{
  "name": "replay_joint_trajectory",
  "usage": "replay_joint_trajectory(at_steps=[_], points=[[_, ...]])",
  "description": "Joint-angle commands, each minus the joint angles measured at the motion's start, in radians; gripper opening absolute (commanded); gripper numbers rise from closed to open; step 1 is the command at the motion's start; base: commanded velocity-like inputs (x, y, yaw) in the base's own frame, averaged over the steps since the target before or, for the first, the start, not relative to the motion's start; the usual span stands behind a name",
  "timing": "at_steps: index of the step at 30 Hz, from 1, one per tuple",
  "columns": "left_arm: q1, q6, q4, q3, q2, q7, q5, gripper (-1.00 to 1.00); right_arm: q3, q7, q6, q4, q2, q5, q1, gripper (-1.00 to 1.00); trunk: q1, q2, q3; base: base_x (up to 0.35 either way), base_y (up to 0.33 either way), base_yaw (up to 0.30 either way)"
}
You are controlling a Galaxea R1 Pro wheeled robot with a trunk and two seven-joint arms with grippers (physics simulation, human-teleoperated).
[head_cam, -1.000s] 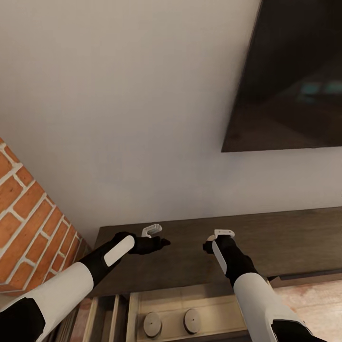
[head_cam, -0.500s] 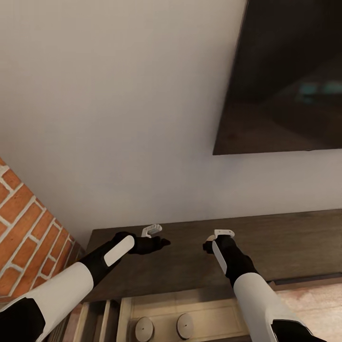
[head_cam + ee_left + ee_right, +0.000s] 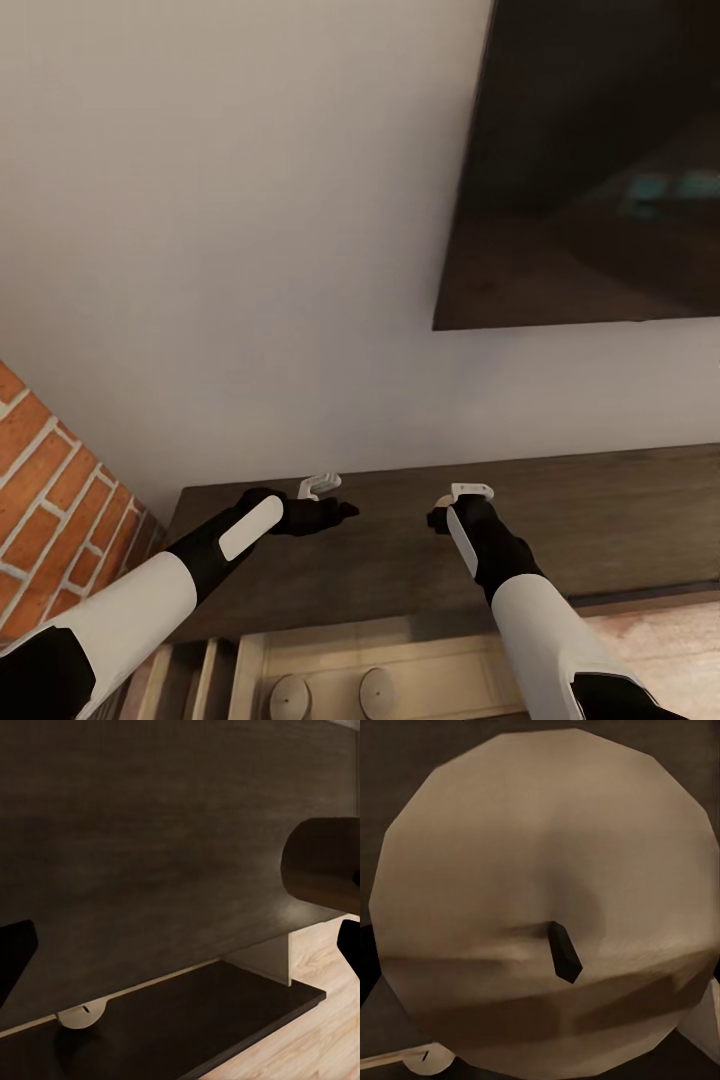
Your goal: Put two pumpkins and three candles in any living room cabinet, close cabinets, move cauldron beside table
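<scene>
My right gripper [image 3: 437,512] hovers over the dark-brown cabinet [image 3: 400,570], shut on a tan candle [image 3: 441,499]. In the right wrist view the candle's round top [image 3: 540,907] with its black wick is close to the lens. My left gripper [image 3: 350,510] is open and holds nothing, also above the cabinet top. Below both arms a pale-lined drawer [image 3: 330,640] stands pulled out, with two more candles [image 3: 289,695] [image 3: 377,688] standing in it. One of them [image 3: 79,1014] peeks over the dark drawer front in the left wrist view. Pumpkins and cauldron are out of view.
A dark TV screen [image 3: 590,170] hangs on the white wall above the cabinet's right part. A red brick wall [image 3: 50,500] rises at the left. Light wooden floor [image 3: 670,630] lies at the lower right in front of the cabinet.
The whole picture has slid left and slightly down, so the camera has moved. Both arms keep the same pose, and the candle stays in the right gripper.
</scene>
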Motion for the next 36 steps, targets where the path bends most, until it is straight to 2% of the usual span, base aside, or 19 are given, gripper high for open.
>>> replay_joint_trajectory(at_steps=[1, 8, 22, 36], points=[[0.0, 0.0, 0.0, 0.0, 0.0, 0.0, 0.0, 1.0, 0.0, 0.0, 0.0, 0.0, 0.0, 0.0, 0.0, -1.0, 0.0, 0.0, 0.0, 0.01, -0.017, 0.0], [0.0, 0.0, 0.0, 0.0, 0.0, 0.0, 0.0, 1.0, 0.0, 0.0, 0.0, 0.0, 0.0, 0.0, 0.0, -1.0, 0.0, 0.0, 0.0, 0.019, -0.021, 0.0], [0.0, 0.0, 0.0, 0.0, 0.0, -0.001, 0.0, 1.0, 0.0, 0.0, 0.0, 0.0, 0.001, 0.001, 0.0, -1.0, 0.0, 0.0, 0.0, 0.173, -0.211, 0.0], [0.0, -0.001, 0.0, 0.0, -0.002, 0.0, 0.004, 1.0, 0.0, 0.0, 0.0, 0.0, 0.001, -0.001, 0.0, -1.0, 0.0, 0.0, 0.0, 0.013, -0.015, 0.0]])
